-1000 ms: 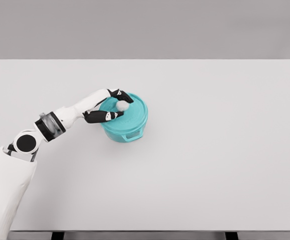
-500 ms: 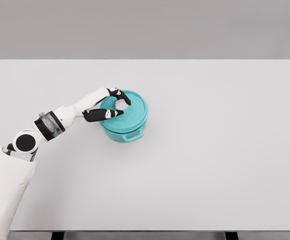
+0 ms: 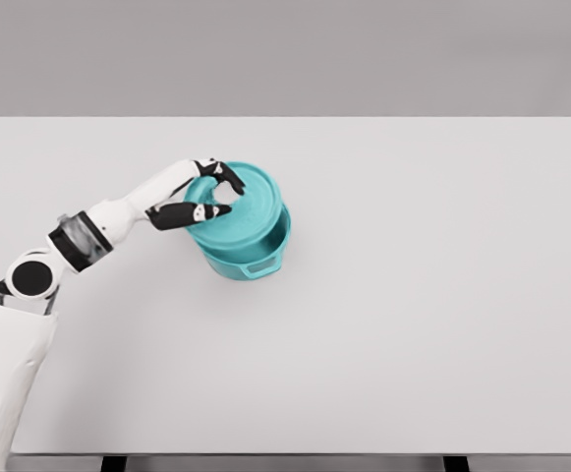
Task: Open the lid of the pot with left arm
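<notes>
Head view, left hand (image 3: 204, 197) pinching the white knob (image 3: 219, 193) of the teal lid (image 3: 244, 205), lid raised and tilted, shifted left off the teal pot (image 3: 254, 258), pot left of centre on the white table (image 3: 442, 295)

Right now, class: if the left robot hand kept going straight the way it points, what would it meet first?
Probably the teal pot: the left robot hand, gripping the teal lid, points right towards the pot. Depth is uncertain.
</notes>
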Tool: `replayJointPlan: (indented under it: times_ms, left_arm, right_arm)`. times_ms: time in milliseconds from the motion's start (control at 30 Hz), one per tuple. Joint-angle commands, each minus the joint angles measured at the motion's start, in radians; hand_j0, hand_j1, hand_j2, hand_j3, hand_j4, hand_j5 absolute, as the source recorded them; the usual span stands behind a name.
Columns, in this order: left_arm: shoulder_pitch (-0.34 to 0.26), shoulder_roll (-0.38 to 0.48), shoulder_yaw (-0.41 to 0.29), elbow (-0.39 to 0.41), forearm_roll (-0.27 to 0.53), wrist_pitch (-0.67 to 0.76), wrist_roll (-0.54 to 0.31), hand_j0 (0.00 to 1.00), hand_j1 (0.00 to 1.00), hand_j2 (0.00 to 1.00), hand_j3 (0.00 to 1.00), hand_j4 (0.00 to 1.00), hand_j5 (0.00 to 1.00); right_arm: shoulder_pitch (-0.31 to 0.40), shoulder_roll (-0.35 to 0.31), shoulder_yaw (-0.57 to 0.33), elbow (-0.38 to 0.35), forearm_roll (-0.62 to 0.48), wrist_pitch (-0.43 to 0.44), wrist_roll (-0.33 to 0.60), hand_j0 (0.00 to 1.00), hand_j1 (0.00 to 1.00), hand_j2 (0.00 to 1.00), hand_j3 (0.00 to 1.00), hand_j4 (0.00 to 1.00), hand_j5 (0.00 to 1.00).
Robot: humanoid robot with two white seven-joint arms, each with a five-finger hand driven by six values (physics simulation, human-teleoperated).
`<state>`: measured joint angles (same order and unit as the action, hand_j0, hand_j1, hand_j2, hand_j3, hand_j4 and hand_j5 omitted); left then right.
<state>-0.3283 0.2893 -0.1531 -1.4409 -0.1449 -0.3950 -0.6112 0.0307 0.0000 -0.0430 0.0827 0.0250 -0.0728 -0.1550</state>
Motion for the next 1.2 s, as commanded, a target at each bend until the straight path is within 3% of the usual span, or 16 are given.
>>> replayJointPlan:
  times_ms: [0,700,1167]
  left_arm:
    - [0.0,0.011,0.024,-0.006,0.008,0.001,0.0,0.47,0.47,0.47,0.47,0.47,0.47]
    - [0.014,0.077,0.145,0.027,0.001,0.007,0.0,0.47,0.47,0.47,0.47,0.47,0.47]
    - [0.023,0.123,0.201,0.142,0.004,0.005,0.0,0.49,0.49,0.49,0.49,0.49,0.49]
  right_arm:
    - [0.0,0.0,0.0,0.0,0.0,-0.001,0.0,1.0,1.0,1.0,1.0,1.0,1.0]
    - [0.0,0.0,0.0,0.0,0.0,0.001,0.0,1.0,1.0,1.0,1.0,1.0,1.0]
    - [0.0,0.0,0.0,0.0,0.0,0.001,0.0,1.0,1.0,1.0,1.0,1.0,1.0]
